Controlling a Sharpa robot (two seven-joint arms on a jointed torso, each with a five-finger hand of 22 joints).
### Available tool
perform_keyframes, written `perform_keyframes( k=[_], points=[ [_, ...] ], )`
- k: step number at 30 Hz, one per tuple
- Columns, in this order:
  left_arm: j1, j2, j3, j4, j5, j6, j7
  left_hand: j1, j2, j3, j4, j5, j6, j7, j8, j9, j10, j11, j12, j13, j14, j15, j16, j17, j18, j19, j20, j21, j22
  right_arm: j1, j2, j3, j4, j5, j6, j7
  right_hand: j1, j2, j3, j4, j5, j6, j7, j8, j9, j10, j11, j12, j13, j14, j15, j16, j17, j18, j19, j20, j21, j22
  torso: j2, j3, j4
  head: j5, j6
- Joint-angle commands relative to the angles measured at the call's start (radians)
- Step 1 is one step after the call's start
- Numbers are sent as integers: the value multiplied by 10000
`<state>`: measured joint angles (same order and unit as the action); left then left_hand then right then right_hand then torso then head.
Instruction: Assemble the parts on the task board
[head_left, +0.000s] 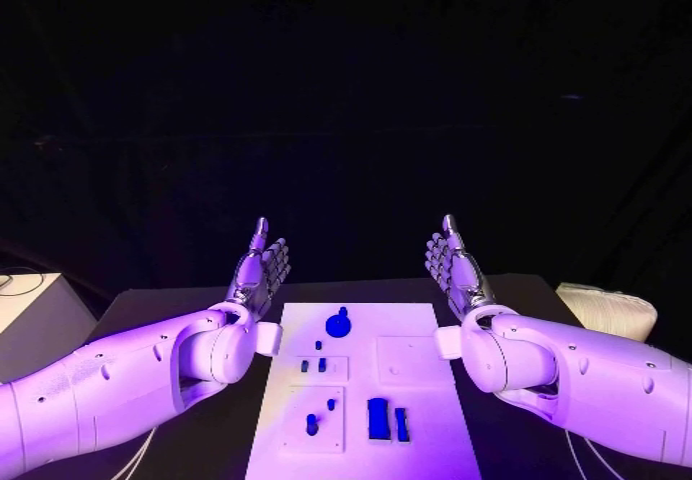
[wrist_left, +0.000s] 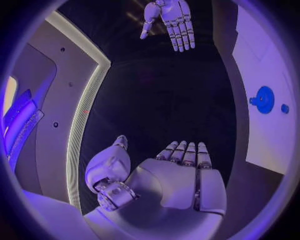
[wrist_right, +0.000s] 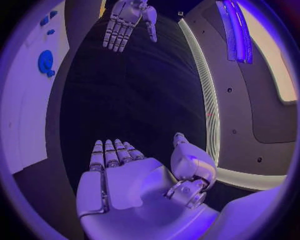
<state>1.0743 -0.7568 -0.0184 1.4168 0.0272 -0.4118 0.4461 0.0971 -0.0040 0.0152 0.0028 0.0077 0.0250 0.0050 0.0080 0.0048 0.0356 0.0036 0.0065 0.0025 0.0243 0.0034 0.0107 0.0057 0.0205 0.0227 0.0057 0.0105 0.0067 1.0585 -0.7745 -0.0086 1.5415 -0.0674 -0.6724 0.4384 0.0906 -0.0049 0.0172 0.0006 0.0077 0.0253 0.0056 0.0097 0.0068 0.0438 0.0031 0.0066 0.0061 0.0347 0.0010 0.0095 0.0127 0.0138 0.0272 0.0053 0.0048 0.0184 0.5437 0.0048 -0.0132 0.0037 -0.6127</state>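
A: What are the hands doing?

B: The left hand (head_left: 261, 268) and the right hand (head_left: 457, 262) are both up in the air, palms facing each other. The fingers (wrist_left: 185, 153) are straight and apart. They hold nothing.

A: Where are the parts?

B: On the white board (head_left: 411, 400), below the fingers and between the two arms. A round blue part (head_left: 339, 324) lies nearest the fingertips. Small blue parts (head_left: 313, 366) sit in a square spot farther back, and a long blue part (head_left: 378, 418) lies closest to the robot.

A: Which step is it?

B: I can't tell. This could be before picking up a part, or after putting one down. Any grab needs a hand to come down first.
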Motion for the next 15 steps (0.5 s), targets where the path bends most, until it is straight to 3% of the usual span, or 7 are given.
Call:
perform_keyframes(
  k=[1,8,15],
  points=[
    [-75,-72,66,551,-204,-2201,536,-971,40,-152,-28,-77,-250,-50,-80,-48,-356,-36,-65,-25,-243,-34,-107,-57,-205,-227,-57,-105,-67,-70,-47,65,233,645,-935,791,-906,49,-172,-6,-77,-253,-56,-97,-68,-438,-31,-66,-61,-347,-10,-95,-127,-138,-272,-53,-48,-184,5,-48,132,-37,127],
    [-226,-215,172,1428,-265,-3436,718,-971,40,-152,-28,-77,-250,-50,-80,-48,-356,-36,-65,-25,-243,-34,-107,-57,-205,-227,-57,-105,-67,-85,-55,86,285,674,-976,816,-906,49,-172,-6,-77,-253,-56,-97,-68,-438,-31,-66,-61,-347,-10,-95,-127,-138,-272,-53,-48,-184,5,-48,132,-37,127],
    [-243,-232,184,1532,-272,-3582,739,-971,40,-152,-28,-77,-250,-50,-80,-48,-356,-36,-65,-25,-243,-34,-107,-57,-205,-227,-57,-105,-67,-85,-55,86,285,674,-976,816,-906,49,-172,-6,-77,-253,-56,-97,-68,-438,-31,-66,-61,-347,-10,-95,-127,-138,-272,-53,-48,-184,5,-48,132,-37,127]
  ],
)
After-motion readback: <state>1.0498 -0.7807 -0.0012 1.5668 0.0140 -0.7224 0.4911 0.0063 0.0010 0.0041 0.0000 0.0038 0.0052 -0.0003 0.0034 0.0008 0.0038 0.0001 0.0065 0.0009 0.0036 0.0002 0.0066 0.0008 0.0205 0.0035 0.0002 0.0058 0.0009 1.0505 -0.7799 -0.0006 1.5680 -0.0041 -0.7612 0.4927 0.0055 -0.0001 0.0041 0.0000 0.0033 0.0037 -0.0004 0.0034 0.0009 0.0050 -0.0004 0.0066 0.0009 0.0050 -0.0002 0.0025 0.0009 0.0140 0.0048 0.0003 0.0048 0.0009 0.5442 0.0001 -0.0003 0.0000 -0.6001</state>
